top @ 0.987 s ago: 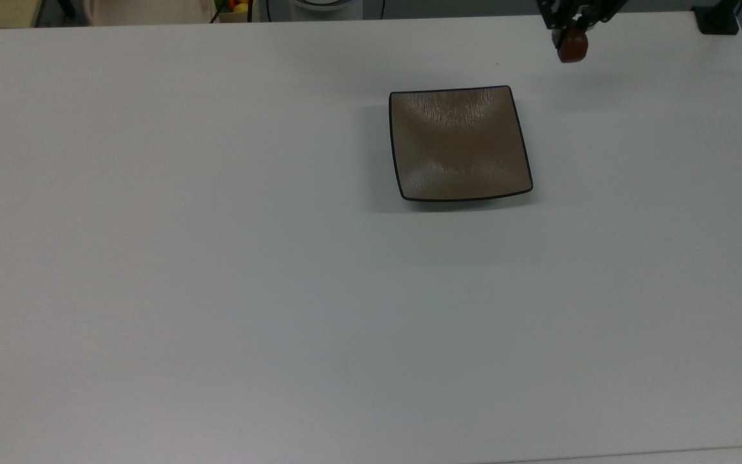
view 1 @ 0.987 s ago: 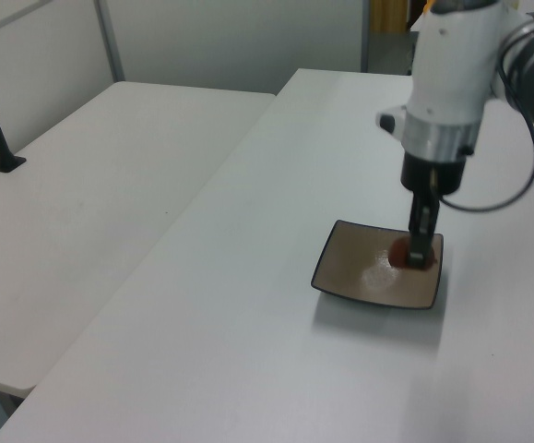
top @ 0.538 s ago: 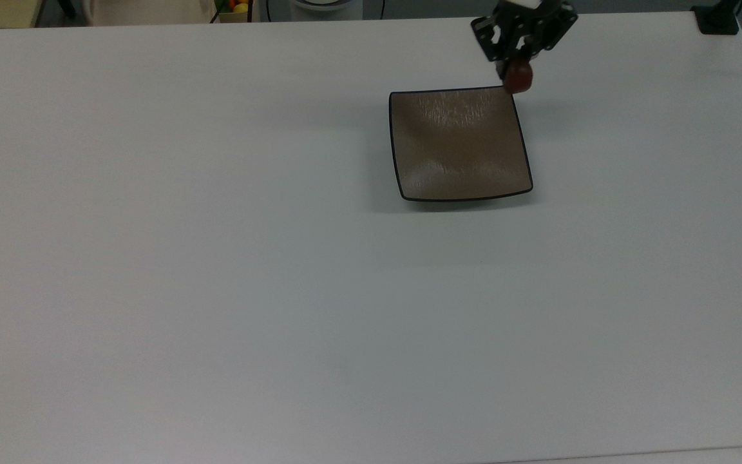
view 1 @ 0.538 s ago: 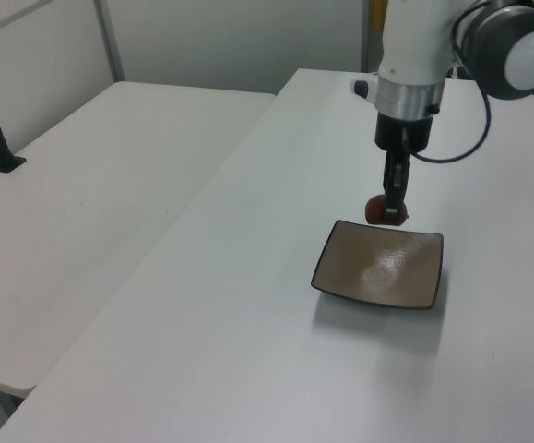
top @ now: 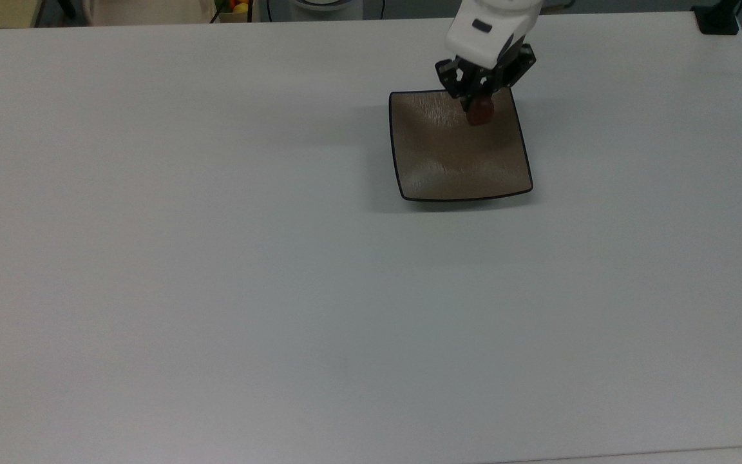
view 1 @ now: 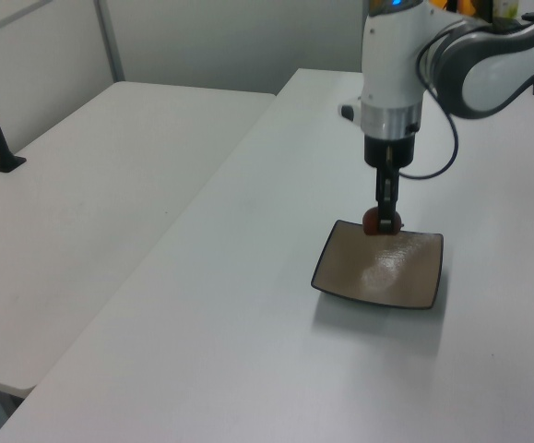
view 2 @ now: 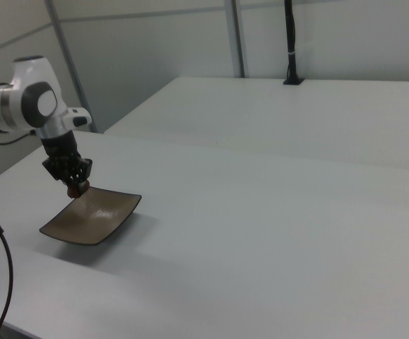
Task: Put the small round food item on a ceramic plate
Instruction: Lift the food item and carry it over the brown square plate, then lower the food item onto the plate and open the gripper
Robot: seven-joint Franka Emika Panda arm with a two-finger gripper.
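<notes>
The jaws are closed on the small round food item, which sits between the 2 fingers of the gripper with its lower part showing below the tips. The item is dark red-brown and much smaller than the dish under it.

The gripper points straight down from the white arm. In the top view it hangs over the ceramic plate, near the plate's far edge and closer to the top view's right corner than to the left one. In the left view the item appears at the far rim of the plate, and in the right view it is above the plate's far corner. It seems to be well above the surface and not touching it, but this is hard to judge from these angles.

The plate is square, brown-taupe, with a thin black rim and raised corners. It lies flat on the white table, in the far part toward the top view's right, well apart from every edge. A black cable loops from the arm.
</notes>
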